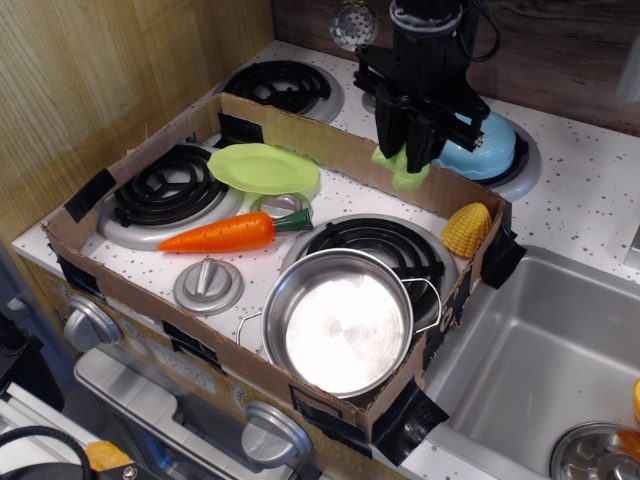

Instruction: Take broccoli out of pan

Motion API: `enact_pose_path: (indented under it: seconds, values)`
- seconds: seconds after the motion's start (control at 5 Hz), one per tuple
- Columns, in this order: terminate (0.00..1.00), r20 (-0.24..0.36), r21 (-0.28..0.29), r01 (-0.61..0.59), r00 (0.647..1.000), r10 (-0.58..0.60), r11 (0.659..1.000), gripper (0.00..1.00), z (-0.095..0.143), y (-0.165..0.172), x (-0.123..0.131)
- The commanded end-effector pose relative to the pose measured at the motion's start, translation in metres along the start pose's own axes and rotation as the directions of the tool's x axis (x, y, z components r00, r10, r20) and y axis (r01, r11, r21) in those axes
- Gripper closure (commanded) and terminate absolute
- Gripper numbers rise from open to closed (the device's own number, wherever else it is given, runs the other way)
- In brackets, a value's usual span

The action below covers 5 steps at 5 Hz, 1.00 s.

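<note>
Observation.image shows the gripper point(412, 150) pinching the broccoli point(405, 173) at upper centre, clear of the empty pan point(338, 322). Best lower it gently onto bare worktop point(590, 190) before letting go.

- The broccoli point(402, 170) is mostly hidden between the gripper's point(405, 150) fingers (only its lower lumps show).
- The light-blue bowl point(485, 148) is partly covered by the arm.
- The orange object point(634, 400) at the right edge is cut off.
</note>
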<state>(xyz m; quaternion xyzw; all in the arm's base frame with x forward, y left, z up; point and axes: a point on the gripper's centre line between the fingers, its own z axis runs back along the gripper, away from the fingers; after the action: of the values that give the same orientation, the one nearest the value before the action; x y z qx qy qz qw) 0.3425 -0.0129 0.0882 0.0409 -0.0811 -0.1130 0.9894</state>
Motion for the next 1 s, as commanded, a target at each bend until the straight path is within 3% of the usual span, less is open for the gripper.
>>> enact_pose_path:
  seconds: [0.0,0.4,0.6,0.8]
  values:
    - [0.00,0.075,-0.012,0.095,0.993,-0.094,0.995,1.00,-0.009,0.015,0.021]
    - [0.00,0.109,-0.032,0.116,0.988,-0.112,0.993,1.00,-0.019,0.025,0.044]
    - [0.00,0.129,-0.029,0.088,0.988,-0.084,0.996,0.00,-0.021,0.024,0.045]
    - [0.00,0.127,-0.023,0.087,0.988,-0.083,0.996,0.00,-0.019,0.023,0.044]
